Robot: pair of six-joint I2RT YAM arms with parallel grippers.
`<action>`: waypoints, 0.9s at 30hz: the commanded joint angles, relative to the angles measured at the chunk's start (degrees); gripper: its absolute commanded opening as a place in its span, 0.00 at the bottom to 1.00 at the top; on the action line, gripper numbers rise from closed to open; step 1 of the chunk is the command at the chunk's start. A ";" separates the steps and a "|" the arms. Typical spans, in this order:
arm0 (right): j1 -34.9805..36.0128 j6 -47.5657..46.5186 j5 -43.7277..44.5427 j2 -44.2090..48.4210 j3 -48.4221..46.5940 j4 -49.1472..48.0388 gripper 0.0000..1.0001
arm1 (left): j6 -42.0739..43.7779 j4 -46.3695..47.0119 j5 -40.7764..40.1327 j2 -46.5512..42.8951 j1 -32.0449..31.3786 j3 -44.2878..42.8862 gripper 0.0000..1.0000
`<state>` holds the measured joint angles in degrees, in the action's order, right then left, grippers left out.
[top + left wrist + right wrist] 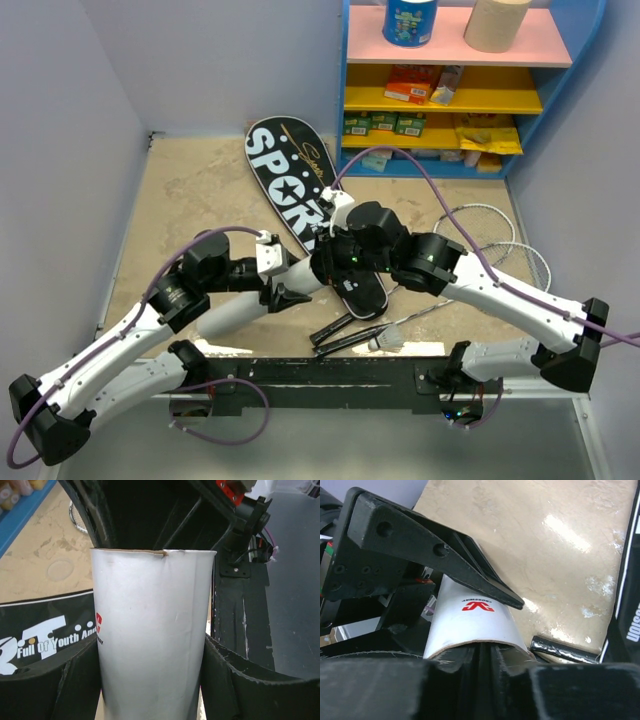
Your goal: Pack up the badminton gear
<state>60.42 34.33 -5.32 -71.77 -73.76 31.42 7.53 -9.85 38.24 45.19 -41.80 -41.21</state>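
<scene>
Where the left arm stretches in toward the middle of the table [200, 190], we see the left gripper [150, 647] clamped on the white tube [150, 595], one finger pressed against each side. The tube's open end faces the right gripper [485, 667], which sits right at its rim. Those jaws are nearly together, just slightly apart. Beneath both lies the black bag [285, 170] lettered SPORT, slanted across the table. Right of it we find two rackets [480, 235], heads overlapping and handles near the front edge, with a shuttlecock [388, 342] just beside them.
</scene>
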 commanded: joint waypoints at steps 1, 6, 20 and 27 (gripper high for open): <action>1.80 1.71 2.15 -1.54 -1.39 -1.54 0.37 | -1.29 8.88 1.23 -0.63 -0.83 -0.36 0.01; 1.63 1.18 6.97 1.98 -3.32 2.14 0.61 | -1.55 8.88 0.87 -0.54 -0.91 -0.27 0.01; -19.36 -4.27 20.61 4.01 -12.03 12.09 0.69 | -2.26 8.18 -0.62 0.51 -0.91 -0.27 0.01; -34.56 -6.38 23.34 -1.79 -4.48 7.97 0.70 | -3.05 8.53 -0.80 -0.45 -0.83 -0.10 0.01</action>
<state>32.10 29.91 15.33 -70.57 -82.52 41.60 5.76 -5.72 36.80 46.00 -42.46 -40.27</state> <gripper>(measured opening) 0.699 0.701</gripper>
